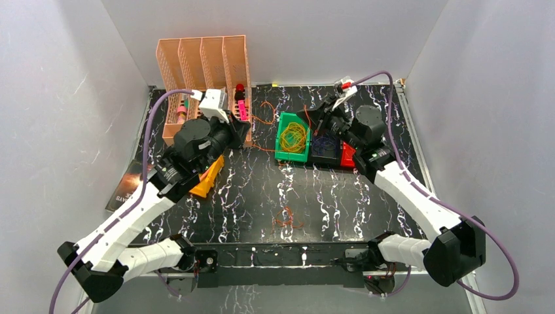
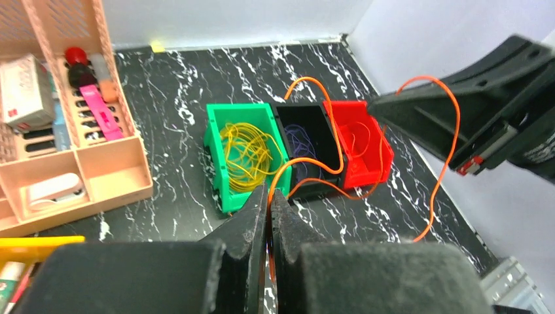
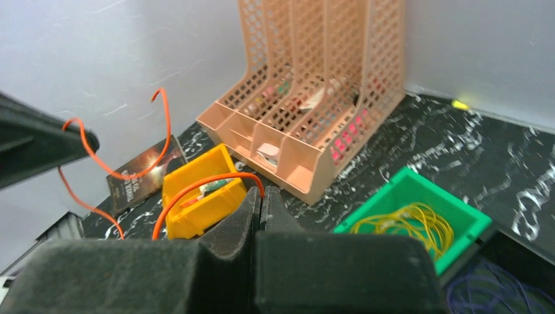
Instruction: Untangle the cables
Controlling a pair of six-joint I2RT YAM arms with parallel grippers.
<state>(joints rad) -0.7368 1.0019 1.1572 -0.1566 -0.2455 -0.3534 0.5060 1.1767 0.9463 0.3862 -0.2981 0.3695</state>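
Note:
My left gripper is shut on a thin orange cable that arcs over the black bin. In the top view it hangs next to the peach organizer. My right gripper is shut on an orange cable too. In the top view it is behind the green bin. The orange cable loops from its tip. Yellow cables lie in the green bin, blue-purple ones in the black bin, an orange one in the red bin. A small orange tangle lies on the table.
A peach mesh organizer with small items stands at the back left. A yellow bin lies under the left arm. A dark booklet sits at the table's left edge. White walls enclose the marbled black table.

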